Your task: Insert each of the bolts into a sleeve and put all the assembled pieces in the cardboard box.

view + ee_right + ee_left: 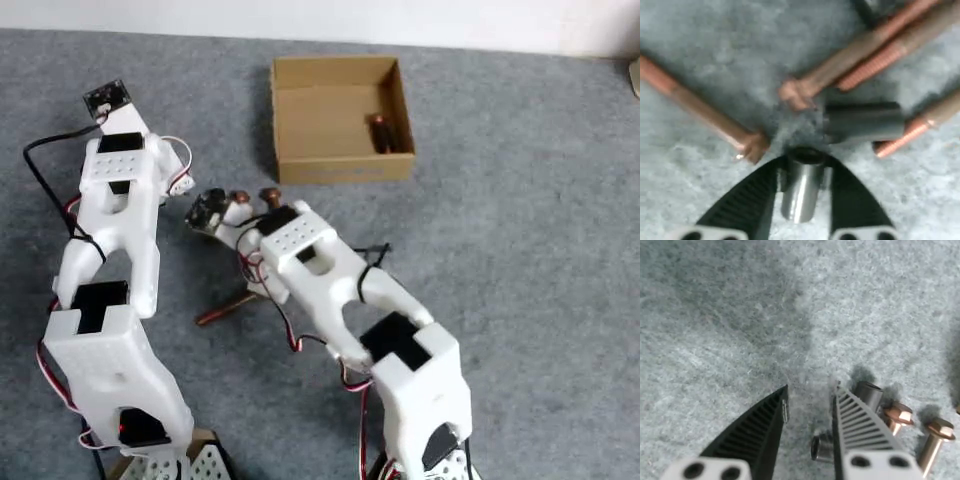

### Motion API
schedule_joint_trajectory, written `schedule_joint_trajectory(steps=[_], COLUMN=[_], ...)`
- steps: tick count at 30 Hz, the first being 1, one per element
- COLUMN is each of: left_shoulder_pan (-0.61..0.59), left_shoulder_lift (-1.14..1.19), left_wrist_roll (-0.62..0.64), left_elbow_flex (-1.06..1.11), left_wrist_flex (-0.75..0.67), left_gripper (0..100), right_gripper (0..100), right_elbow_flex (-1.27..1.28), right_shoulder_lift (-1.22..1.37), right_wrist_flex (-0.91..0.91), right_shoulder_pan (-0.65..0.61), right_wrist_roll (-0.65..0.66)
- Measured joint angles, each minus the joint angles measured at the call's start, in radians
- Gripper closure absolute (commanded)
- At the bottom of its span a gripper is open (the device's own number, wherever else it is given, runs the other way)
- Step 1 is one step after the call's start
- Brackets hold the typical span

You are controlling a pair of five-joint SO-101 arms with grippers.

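Right wrist view: the right gripper (805, 161) is clamped on a short grey metal tube sleeve (801, 187), held lengthwise between its black ribbed fingers (747, 200). Just ahead of it, on the grey felt table cover (715, 30), lie several long copper-coloured threaded bolts (865, 44) and a dark cylindrical sleeve (862, 122) that touches at least one bolt.

Left wrist view: the left gripper (810, 400) hangs over the cover with its fingers apart and nothing between the tips. A small metal cylinder (821, 447), probably another sleeve, lies by the inner face of one finger. Two flanged bolt heads (897, 415) stand just beside that finger.

Step in hand, as judged: sleeve secured, bolt not yet inserted. The next move calls for the left gripper to close on one bolt shank and line it up with the sleeve bore. The bolt lying apart makes a clean single pick possible.

High view: the brown cardboard box (340, 170) sits beyond both arms and holds one dark-and-copper piece (383, 133) against its wall.

Limits:
- The right arm (300, 240) covers most of the pile, so no bolt count is possible.
- The bolts run off the edge of the right wrist view.
- Whether the boxed piece is fully seated cannot be made out
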Motion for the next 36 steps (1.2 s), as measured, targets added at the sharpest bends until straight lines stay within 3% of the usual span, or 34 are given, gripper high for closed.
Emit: schedule_joint_trajectory(steps=[16,36], left_shoulder_pan=[0.000,0.011], left_shoulder_lift=[0.000,0.000], left_wrist_roll=[0.000,0.000], left_elbow_flex=[0.000,0.000], left_wrist_flex=[0.000,0.000], left_gripper=[85,85], right_gripper=[99.3,99.3], right_elbow_flex=[-0.006,0.287], right_shoulder_lift=[-0.012,-0.700], right_wrist_flex=[0.018,0.043], right_shoulder_pan=[0.038,0.124], right_wrist_roll=[0.000,-0.114])
